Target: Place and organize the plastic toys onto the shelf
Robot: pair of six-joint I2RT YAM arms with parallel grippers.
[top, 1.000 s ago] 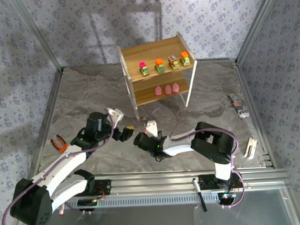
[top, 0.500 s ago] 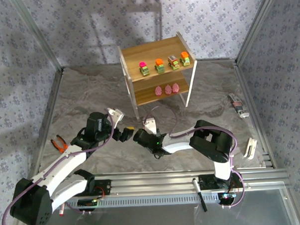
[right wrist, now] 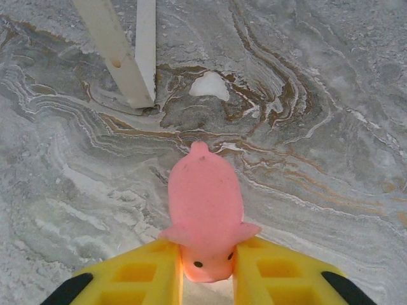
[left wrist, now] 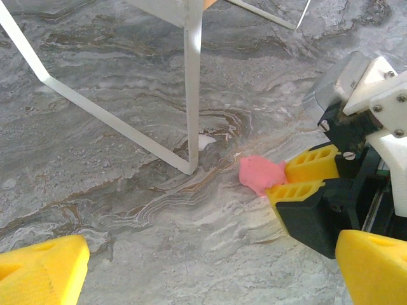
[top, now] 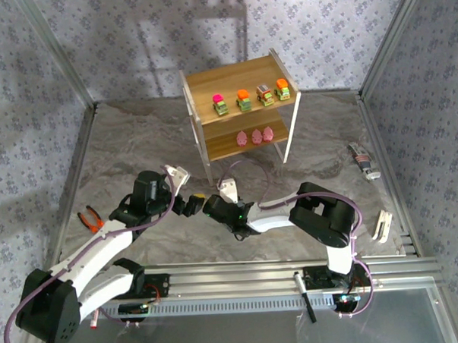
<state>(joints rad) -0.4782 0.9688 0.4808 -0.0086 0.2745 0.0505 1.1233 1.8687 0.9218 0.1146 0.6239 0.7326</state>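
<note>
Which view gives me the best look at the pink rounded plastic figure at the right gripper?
Right wrist: the pink rounded plastic figure lies centred, face and body plain, the right gripper pressing both its sides. Left wrist shows it side-on, partly covered by that gripper. Top external: too small to make out.

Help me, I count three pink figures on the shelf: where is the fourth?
In the right wrist view, the pink figure lies on the table, pinched in the right hand, just short of a front leg of the shelf.
</note>
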